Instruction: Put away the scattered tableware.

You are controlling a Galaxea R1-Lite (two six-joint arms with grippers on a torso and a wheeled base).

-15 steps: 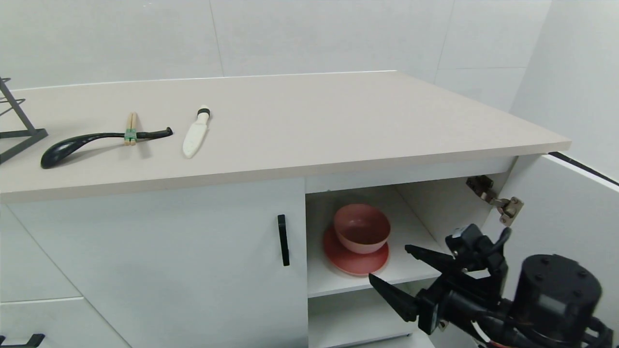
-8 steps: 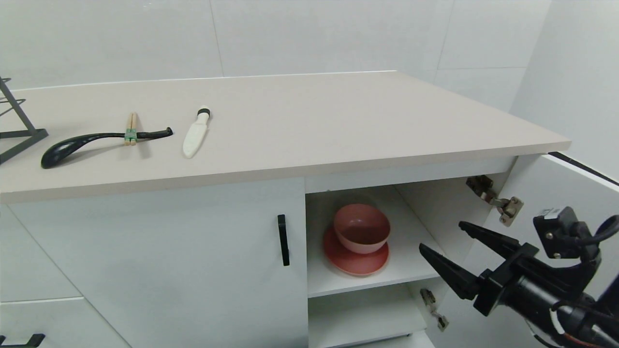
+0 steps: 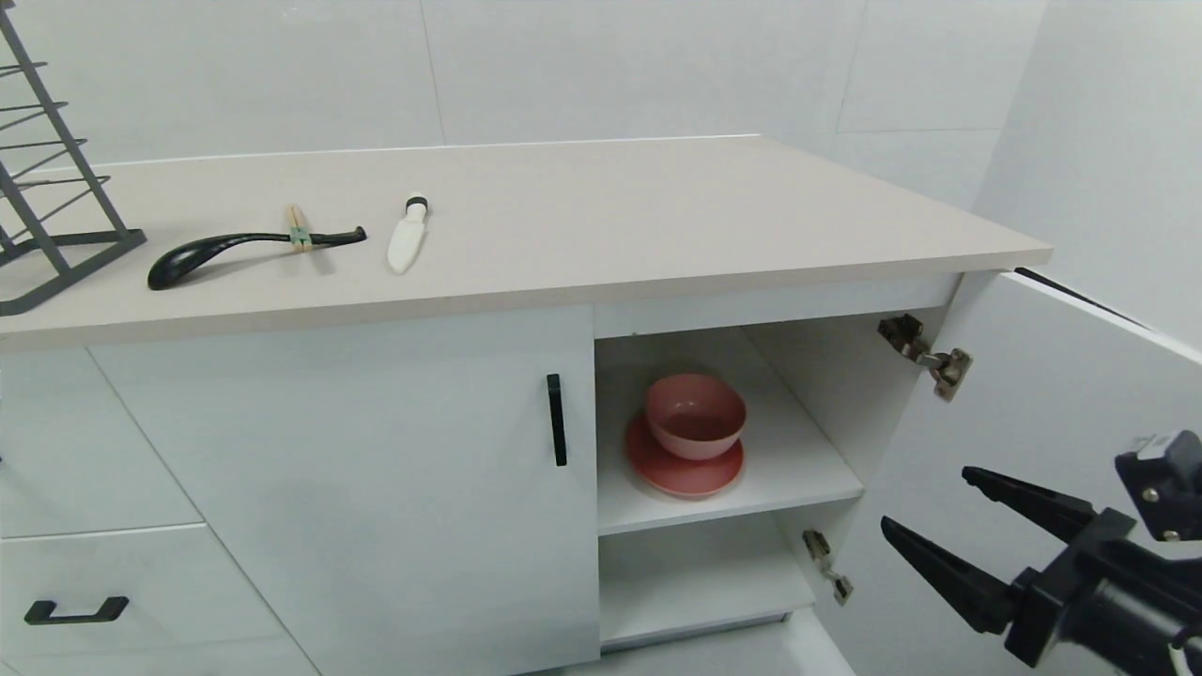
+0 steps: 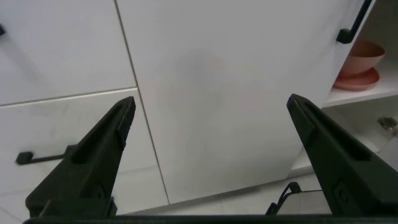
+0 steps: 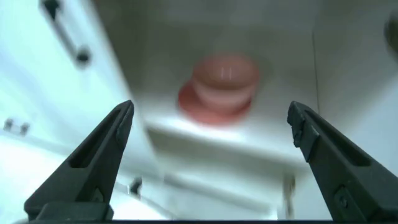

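Right gripper (image 3: 924, 497) and left gripper (image 4: 210, 102) both spread wide, nothing held. Pink bowl (image 3: 695, 416) sits on red plate (image 3: 684, 474), near front edge of upper cabinet shelf (image 3: 808, 469).

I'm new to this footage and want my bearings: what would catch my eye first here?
The pink bowl sitting on a red plate, on the upper shelf exposed by the swung-open door, stands out against all the white. Next, the right gripper, open, hovers low in front of that door. On the countertop, towards its left, lie a black ladle with chopsticks across its handle, and a white knife beside them.
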